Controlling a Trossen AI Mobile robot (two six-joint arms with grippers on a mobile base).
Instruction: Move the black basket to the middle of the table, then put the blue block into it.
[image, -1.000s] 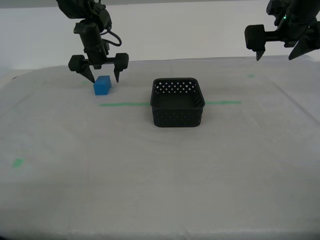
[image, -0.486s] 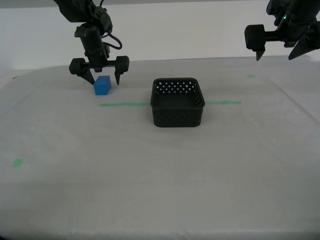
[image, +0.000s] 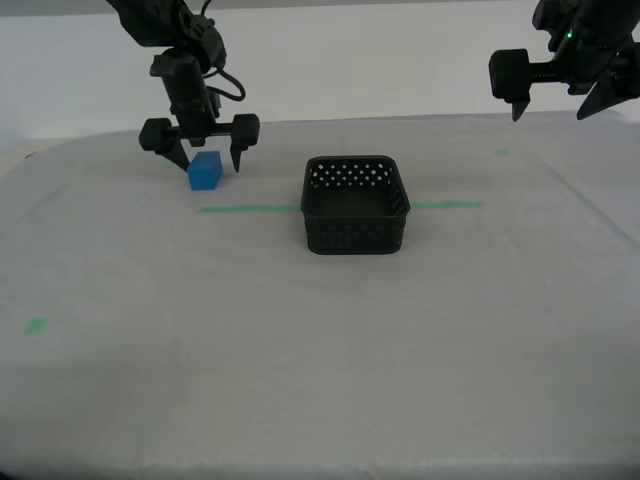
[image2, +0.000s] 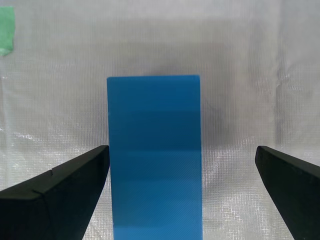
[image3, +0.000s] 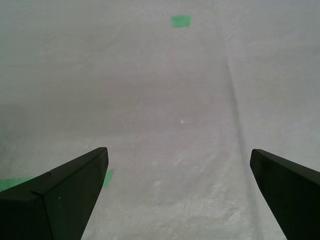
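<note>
Blue block (image: 204, 171) unmoved; my second gripper (image: 200, 158) has edged back, jaws apart astride it.

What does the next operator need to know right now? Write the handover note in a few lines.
My second gripper: tool open, straddling the blue block, nothing gripped yet.
My first gripper: tool open, empty, raised at the exterior view's far right.
The black basket stands empty at mid-table on the green tape line, so the basket step looks done.
The block rests on the table, to the exterior view's left of the basket.
Left: close on the block, lift it, drop it in the basket.
</note>
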